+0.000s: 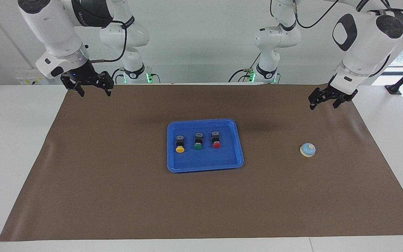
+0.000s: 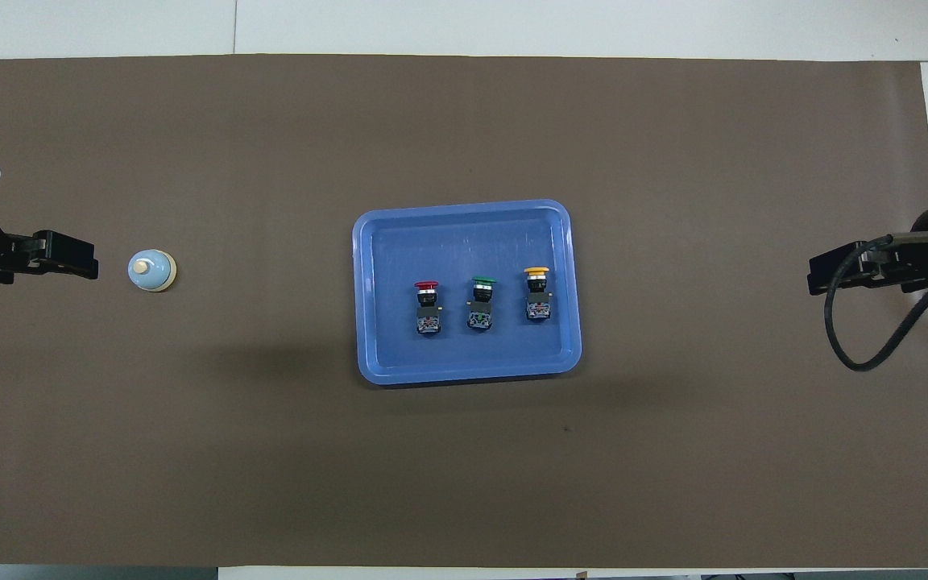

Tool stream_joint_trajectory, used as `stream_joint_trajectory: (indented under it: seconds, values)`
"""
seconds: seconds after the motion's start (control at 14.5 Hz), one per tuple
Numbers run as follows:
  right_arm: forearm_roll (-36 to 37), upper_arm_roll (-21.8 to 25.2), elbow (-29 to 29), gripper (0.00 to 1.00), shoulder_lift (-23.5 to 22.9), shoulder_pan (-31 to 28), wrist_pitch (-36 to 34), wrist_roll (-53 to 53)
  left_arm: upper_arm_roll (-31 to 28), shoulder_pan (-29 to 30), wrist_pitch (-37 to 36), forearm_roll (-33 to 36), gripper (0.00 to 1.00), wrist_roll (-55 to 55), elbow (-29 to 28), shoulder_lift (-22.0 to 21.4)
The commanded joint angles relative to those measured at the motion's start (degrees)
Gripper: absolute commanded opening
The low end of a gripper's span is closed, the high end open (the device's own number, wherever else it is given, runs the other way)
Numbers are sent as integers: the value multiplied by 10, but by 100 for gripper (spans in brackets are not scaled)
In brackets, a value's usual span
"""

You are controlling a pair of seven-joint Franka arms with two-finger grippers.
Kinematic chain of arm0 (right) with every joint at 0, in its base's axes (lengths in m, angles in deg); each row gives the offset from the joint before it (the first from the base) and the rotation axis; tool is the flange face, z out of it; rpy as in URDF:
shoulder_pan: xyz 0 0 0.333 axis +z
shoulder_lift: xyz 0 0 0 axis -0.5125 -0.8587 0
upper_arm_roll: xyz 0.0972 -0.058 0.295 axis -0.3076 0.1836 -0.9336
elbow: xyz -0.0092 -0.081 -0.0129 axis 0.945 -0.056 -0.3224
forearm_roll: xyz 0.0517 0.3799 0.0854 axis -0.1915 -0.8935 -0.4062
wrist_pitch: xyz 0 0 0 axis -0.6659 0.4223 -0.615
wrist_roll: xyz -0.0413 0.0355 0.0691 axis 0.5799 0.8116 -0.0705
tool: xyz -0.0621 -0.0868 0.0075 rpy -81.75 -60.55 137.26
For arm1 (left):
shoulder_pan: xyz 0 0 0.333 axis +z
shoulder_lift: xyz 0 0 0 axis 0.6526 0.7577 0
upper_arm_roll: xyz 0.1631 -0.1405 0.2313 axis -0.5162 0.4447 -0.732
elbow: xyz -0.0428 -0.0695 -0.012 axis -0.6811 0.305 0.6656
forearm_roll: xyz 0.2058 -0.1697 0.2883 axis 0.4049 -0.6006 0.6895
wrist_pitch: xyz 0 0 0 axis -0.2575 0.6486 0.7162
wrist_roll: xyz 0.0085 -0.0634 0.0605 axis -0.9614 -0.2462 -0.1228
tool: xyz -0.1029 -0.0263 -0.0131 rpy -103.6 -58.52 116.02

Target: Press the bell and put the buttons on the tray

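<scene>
While all three buttons (image 1: 197,140) lie in the tray (image 1: 237,140) at centre frame, the bell (image 1: 308,149) sits mid-right, below the left gripper (image 1: 326,102), which hangs open and empty; the right gripper (image 1: 90,88), upper left, waits likewise.

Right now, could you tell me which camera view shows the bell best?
The overhead view: the bell appears larger there, with its knob and cream rim distinct. The facing view shows it smaller and slantwise, alone on the mat.
</scene>
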Motion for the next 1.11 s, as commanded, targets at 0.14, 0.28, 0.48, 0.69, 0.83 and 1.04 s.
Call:
stream_joint_trajectory:
  seconds: [0.14, 0.28, 0.48, 0.69, 0.83, 1.04]
  values:
    - [-11, -5, -1, 100, 3, -9, -8, 7, -4, -5, -10, -2, 100, 2, 6, -3]
    - [-11, -5, -1, 100, 3, -9, -8, 7, -4, -5, -5, -2, 100, 4, 5, -2]
    - [-11, -5, -1, 100, 3, -9, -8, 7, -4, -5, 0, -2, 100, 4, 5, -2]
    - [-11, -5, -1, 100, 3, -9, -8, 7, -4, -5, 3, -3, 100, 4, 5, -2]
    - [-11, -5, -1, 100, 3, -9, -8, 7, -4, -5, 3, -3, 100, 4, 5, -2]
    - [-11, -5, -1, 100, 3, -9, -8, 7, -4, -5, 3, -3, 100, 4, 5, -2]
